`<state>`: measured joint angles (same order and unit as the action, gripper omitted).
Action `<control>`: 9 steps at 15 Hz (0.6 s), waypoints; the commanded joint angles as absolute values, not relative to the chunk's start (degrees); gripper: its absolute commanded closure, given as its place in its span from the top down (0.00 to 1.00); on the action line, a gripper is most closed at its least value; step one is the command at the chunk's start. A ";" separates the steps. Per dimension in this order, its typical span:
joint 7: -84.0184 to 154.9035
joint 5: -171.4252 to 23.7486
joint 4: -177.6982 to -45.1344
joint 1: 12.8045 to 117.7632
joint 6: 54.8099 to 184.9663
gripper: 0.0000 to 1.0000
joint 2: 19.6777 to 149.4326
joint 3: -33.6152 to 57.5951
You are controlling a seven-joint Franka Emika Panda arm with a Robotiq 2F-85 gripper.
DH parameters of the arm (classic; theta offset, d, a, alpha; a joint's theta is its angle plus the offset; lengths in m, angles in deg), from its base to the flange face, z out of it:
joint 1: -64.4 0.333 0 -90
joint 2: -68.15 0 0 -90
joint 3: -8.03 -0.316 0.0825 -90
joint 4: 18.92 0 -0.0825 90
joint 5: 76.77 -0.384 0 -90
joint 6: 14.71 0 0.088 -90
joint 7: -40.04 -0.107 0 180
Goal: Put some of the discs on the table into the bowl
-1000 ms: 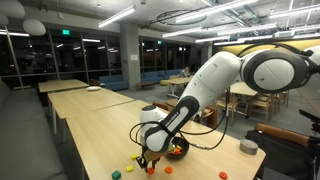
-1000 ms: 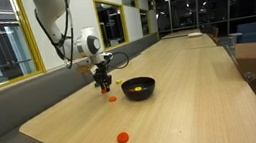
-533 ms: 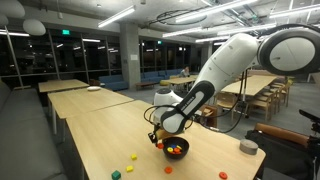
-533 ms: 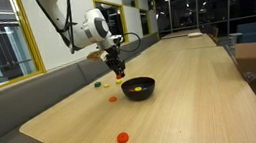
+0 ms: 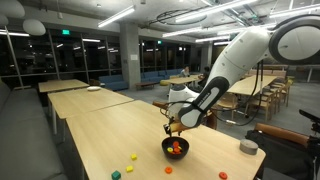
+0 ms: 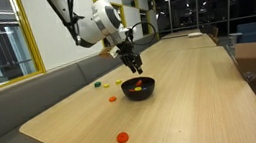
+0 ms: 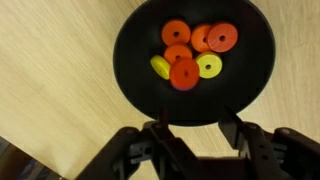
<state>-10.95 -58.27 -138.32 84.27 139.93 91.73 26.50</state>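
Gripper (image 7: 195,125) hangs just above black bowl (image 7: 127,70), fingers parted, released, nothing between them. Bowl holds several discs (image 7: 184,73): orange, red, yellow. In exterior view, bowl (image 6: 139,91) sits mid-width on table (image 6: 189,108), away from long edges; loose discs (image 6: 113,99) lie toward one long edge, orange disc (image 6: 123,138) nearer end edge

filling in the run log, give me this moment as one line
pincer: open, empty, over bowl | bowl: orange and yellow discs inside | table: loose discs lying outside bowl
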 commanded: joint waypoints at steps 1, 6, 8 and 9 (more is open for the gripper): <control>-13.42 -56.58 -140.68 82.73 140.71 0.88 89.99 25.22; -10.51 -60.95 -143.96 80.60 141.11 1.00 87.78 19.25; -10.16 -63.03 -145.57 80.23 141.05 1.00 86.79 16.49; -10.09 -63.99 -146.55 80.17 141.24 1.00 86.28 15.24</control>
